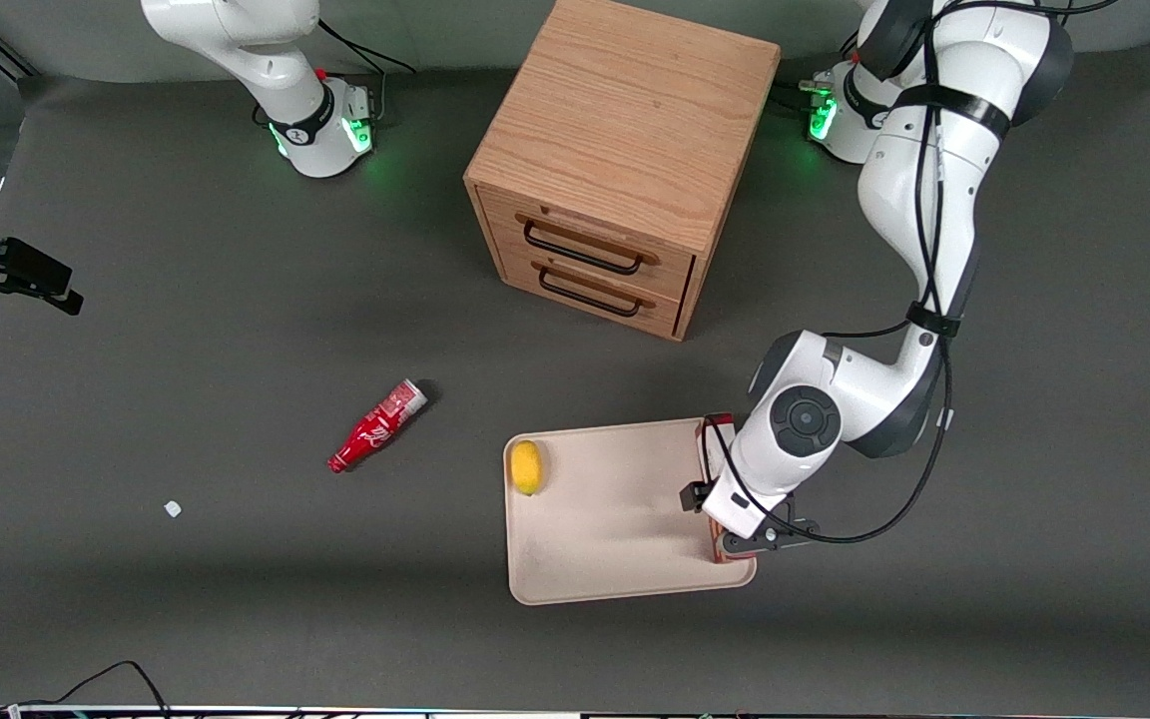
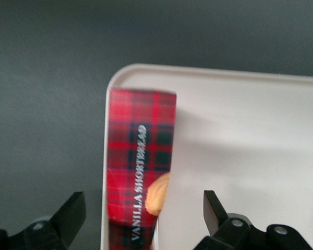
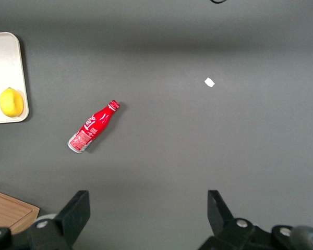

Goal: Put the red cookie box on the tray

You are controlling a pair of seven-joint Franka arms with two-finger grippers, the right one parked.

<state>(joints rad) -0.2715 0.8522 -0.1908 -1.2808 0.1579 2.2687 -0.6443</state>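
Gripper (image 2: 141, 216) fingers (image 2: 73, 211) apart over cookie box (image 2: 141, 156) on tray (image 2: 250, 130) edge.

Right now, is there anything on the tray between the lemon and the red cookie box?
No. In the front view, only bare tray separates the lemon and the red cookie box. The end effector hovers open above the box.

The left arm (image 1: 934, 180) is made of glossy white rounded shells with dark grey joints. Black cables run along it, held by black straps. Its wrist has a round dark grey cap (image 1: 806, 419). A green light glows on its base (image 1: 823, 118). The tool (image 2: 141, 221) has black fingers (image 2: 213, 208) with silver screws.
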